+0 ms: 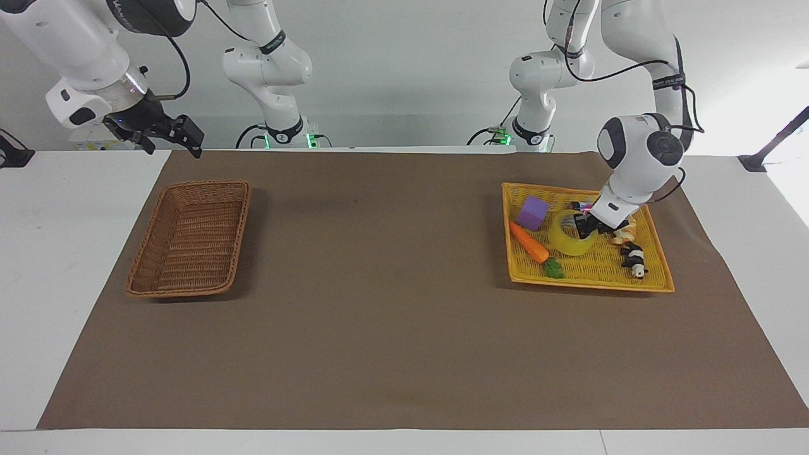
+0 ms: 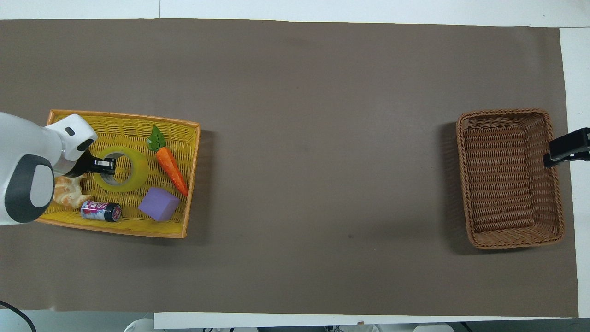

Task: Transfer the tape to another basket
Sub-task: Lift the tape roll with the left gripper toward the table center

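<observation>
Left gripper down in the yellow flat basket, at the left arm's end of the table, clamped tight on the wall of the tape: one finger inside the roll's hole, the other outside on the rim toward the left arm's end. In the overhead view, same grip on the tape, black fingertips of the left gripper pinching the rim. Tape tilted in the facing view, gripped edge raised, opposite edge low toward the basket floor; contact with the floor not clear.

In the same yellow flat basket: purple block just beside the tape, nearer the robots; toy carrot with green leaves beside the tape toward the table's middle; small can lying on its side near the robots' edge; crumpled tan thing by the wrist, identity unclear. In the facing view also a small black-and-white figure farther from the robots than the tan thing.

Brown wicker basket well apart, at the right arm's end of the brown mat, nothing in it. Right gripper waiting, raised over the table edge by that basket, jaws spread wide, holding nothing. Only its black tip visible overhead, at the basket's outer rim.
</observation>
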Controlling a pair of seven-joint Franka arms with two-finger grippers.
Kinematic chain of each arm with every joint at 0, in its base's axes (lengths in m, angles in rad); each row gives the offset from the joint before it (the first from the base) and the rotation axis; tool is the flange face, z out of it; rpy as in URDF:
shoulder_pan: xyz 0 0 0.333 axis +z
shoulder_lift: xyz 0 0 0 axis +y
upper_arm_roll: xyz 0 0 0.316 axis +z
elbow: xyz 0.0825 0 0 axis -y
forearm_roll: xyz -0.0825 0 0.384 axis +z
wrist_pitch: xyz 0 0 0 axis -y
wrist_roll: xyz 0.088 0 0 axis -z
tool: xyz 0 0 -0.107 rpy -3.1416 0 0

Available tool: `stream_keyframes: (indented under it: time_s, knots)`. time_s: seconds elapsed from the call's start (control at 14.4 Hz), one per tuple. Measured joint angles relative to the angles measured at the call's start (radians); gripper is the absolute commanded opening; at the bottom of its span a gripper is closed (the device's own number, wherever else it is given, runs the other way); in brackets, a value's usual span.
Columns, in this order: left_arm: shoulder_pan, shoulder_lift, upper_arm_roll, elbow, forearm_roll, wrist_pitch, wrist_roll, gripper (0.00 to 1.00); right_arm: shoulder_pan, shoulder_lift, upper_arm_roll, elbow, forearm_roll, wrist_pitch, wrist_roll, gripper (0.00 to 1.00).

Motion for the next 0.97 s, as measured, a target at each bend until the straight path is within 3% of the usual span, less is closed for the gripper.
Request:
stream_keyframes:
  time_s: [0.14,0.28,0.62,0.97]
  knots:
    - [-0.013,0.016,-0.001,0.131,-0.054,-0.105,-0.012,0.00,0.000,0.000,0.000,0.000,0.000,0.000,0.000,1.00]
    - [-0.064,0.030,-0.003,0.201,-0.165,-0.140,-0.064,0.00,0.000,0.000,0.000,0.000,0.000,0.000,0.000,1.00]
    - [-0.294,0.055,-0.011,0.218,-0.324,-0.079,-0.307,0.00,0.000,0.000,0.000,0.000,0.000,0.000,0.000,1.00]
    - [-0.390,0.058,-0.009,0.219,-0.419,-0.034,-0.374,0.00,0.000,0.000,0.000,0.000,0.000,0.000,0.000,1.00]
